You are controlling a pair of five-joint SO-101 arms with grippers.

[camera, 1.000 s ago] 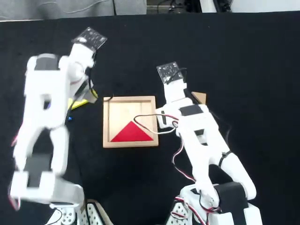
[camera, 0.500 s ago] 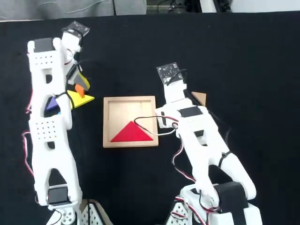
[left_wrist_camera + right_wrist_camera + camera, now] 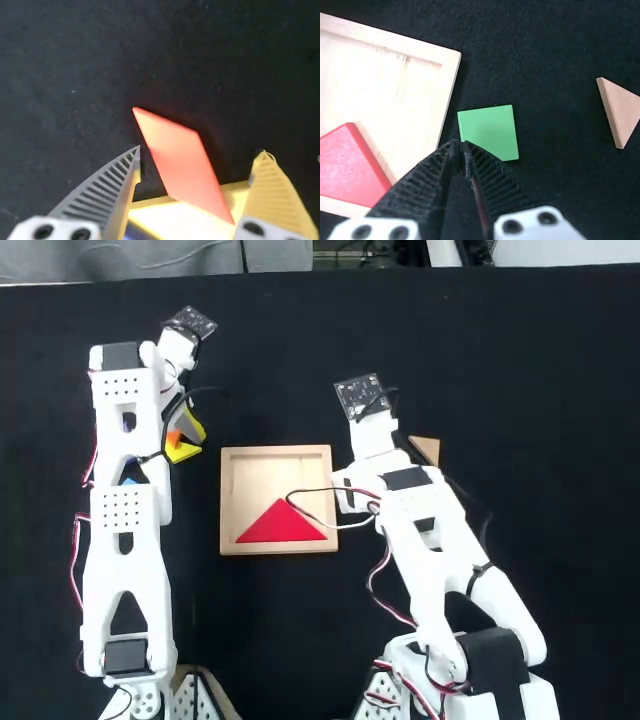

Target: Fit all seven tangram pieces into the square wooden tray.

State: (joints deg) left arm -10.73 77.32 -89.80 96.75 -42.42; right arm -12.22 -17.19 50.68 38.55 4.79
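Observation:
The square wooden tray (image 3: 278, 462) lies mid-table with a red triangle (image 3: 282, 523) flat in its near half. My left gripper (image 3: 200, 150) is open, one finger on each side of an orange parallelogram (image 3: 177, 160) that leans on a yellow piece (image 3: 190, 220). From above, the orange piece (image 3: 176, 444) and yellow piece (image 3: 193, 428) lie just left of the tray, beside the left arm. My right gripper (image 3: 461, 146) is shut and empty, its tips at the edge of a green square (image 3: 488, 131) next to the tray's rim (image 3: 451, 75). A tan triangle (image 3: 620, 112) lies farther right.
A bit of a blue piece (image 3: 128, 480) peeks from behind the left arm (image 3: 125, 510). The right arm (image 3: 410, 500) stands against the tray's right side, and a cable (image 3: 320, 502) crosses the tray's right corner. The tan triangle (image 3: 425, 448) lies on the black cloth.
The left gripper has come down over the orange and yellow pieces, now hiding most of the pile. The right arm, tray and red triangle have not moved.

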